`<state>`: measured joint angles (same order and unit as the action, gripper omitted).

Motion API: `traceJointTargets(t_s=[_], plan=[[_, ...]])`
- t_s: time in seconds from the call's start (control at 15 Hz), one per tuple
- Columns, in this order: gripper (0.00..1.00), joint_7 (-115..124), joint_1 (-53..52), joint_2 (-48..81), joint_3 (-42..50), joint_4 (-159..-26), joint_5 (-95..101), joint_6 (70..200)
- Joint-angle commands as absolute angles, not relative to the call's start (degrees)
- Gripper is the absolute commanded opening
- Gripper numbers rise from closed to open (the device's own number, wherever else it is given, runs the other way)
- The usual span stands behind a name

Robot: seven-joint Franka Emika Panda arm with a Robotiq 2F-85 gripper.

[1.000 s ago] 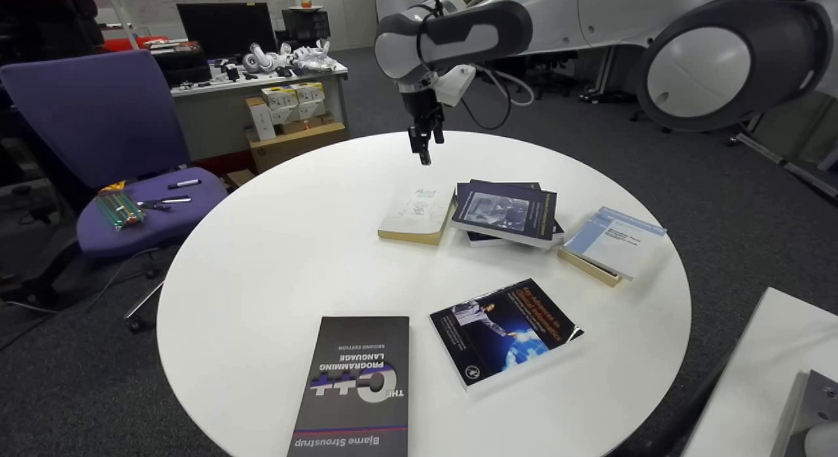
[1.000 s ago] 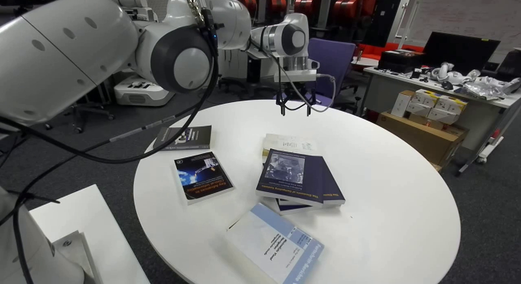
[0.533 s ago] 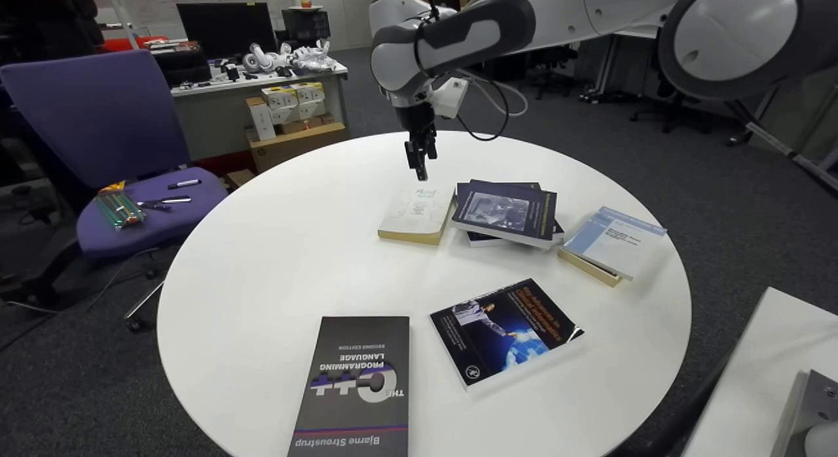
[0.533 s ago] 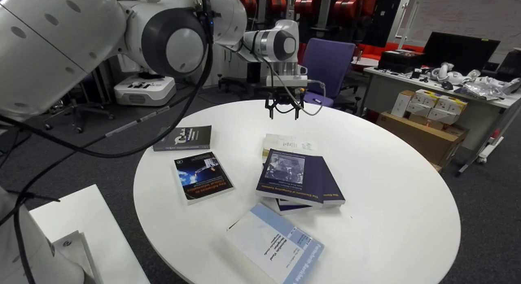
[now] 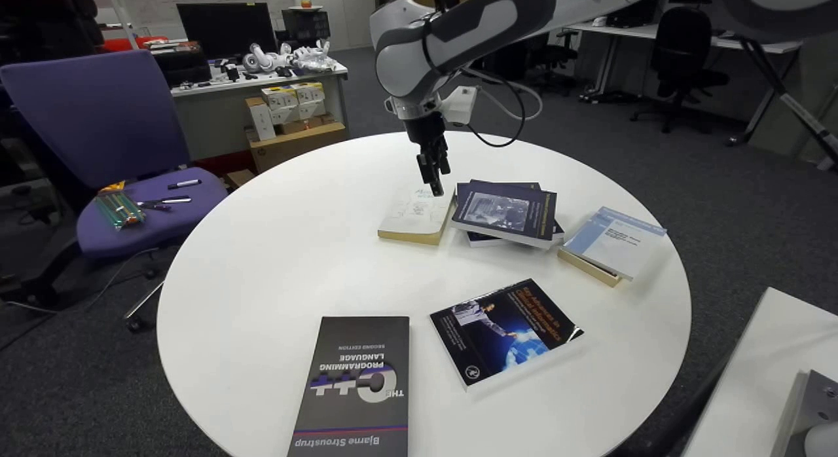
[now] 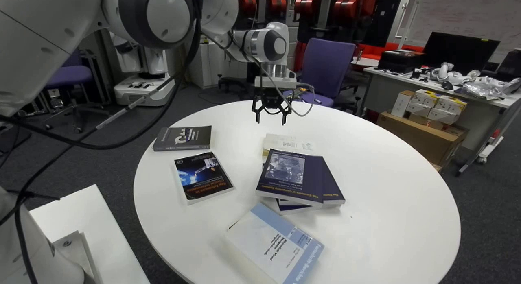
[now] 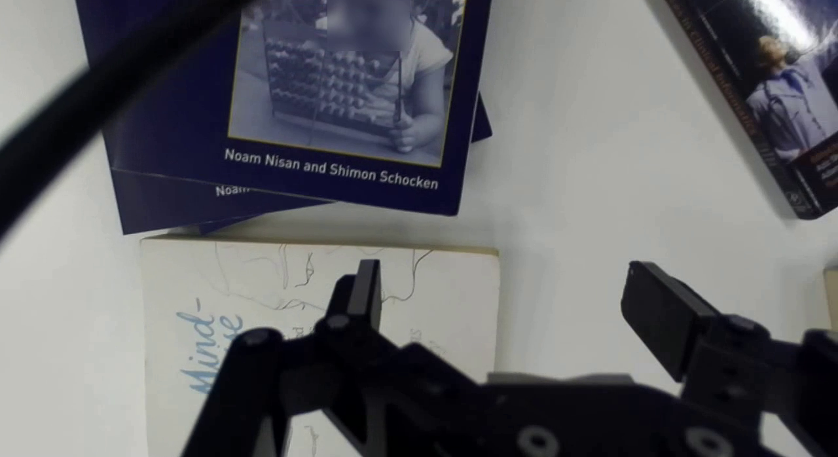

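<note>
My black gripper hangs over the round table with its jaws wide apart and nothing between them. Below it in the wrist view lies a cream paperback with blue lettering; one finger appears over its cover, the other beyond its short edge. In both exterior views the gripper is above the table, nearest that cream book, apparently not touching it. Right beside the cream book is an uneven stack of dark blue books.
The white round table also bears a black clinical informatics book, a grey C++ book near the rim, and a white and light-blue book. A purple chair stands close to the table. A black cable crosses the wrist view.
The gripper has come down toward the cream book, shifting left in an exterior view as the arm swung. Its jaws look equally wide throughout. None of the books has moved.
</note>
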<state>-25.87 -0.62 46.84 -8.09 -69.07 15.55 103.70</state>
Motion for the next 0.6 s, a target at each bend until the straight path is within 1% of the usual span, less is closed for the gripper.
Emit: traceJointTargets(t_s=[0.0,0.33,0.53], plan=[[1.0,-27.6,0.4,38.1,-8.1,-82.5,12.7,106.4],[1.0,-27.4,1.4,31.7,-8.1,-93.8,9.3,106.3],[1.0,-26.1,1.2,28.0,-6.5,-101.3,10.5,106.0]])
